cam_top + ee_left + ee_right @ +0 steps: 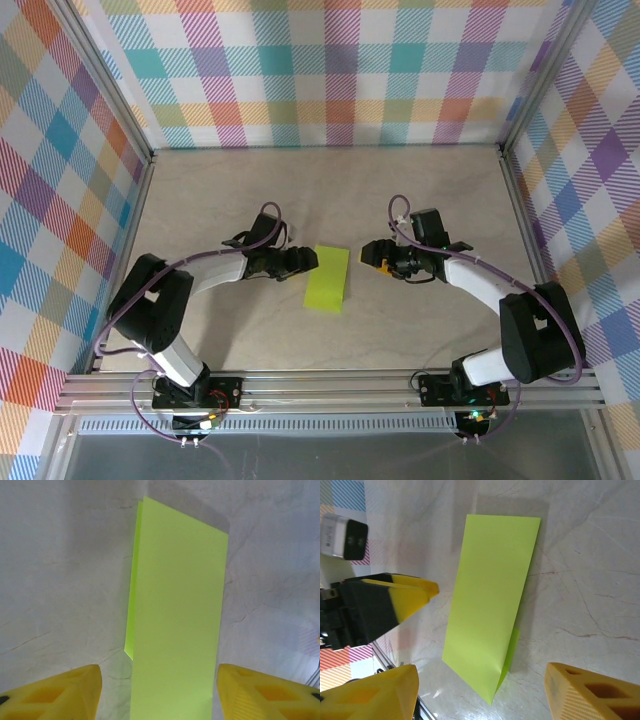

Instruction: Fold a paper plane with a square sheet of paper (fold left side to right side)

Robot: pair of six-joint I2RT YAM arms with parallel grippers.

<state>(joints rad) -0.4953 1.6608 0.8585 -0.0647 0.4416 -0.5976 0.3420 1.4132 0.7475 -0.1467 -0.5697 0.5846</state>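
The square sheet of paper (328, 278) is lime green and lies on the table folded in half into a tall rectangle. Its upper layer (177, 615) sits slightly off the lower one, so a thin strip of the lower layer (131, 600) shows along one long edge, and a small corner (512, 647) peeks out. My left gripper (305, 262) hovers at the sheet's left edge, open, with its yellow fingers (65, 695) on either side of the paper and not touching it. My right gripper (368, 254) is just right of the sheet, open, with nothing between its fingers (590, 695).
The grey marbled tabletop (330, 190) is walled by checked panels (330, 70) at the back and sides. An aluminium rail (330, 385) carries both arm bases at the near edge. A finger of the left gripper (407, 595) shows in the right wrist view, close beside the paper.
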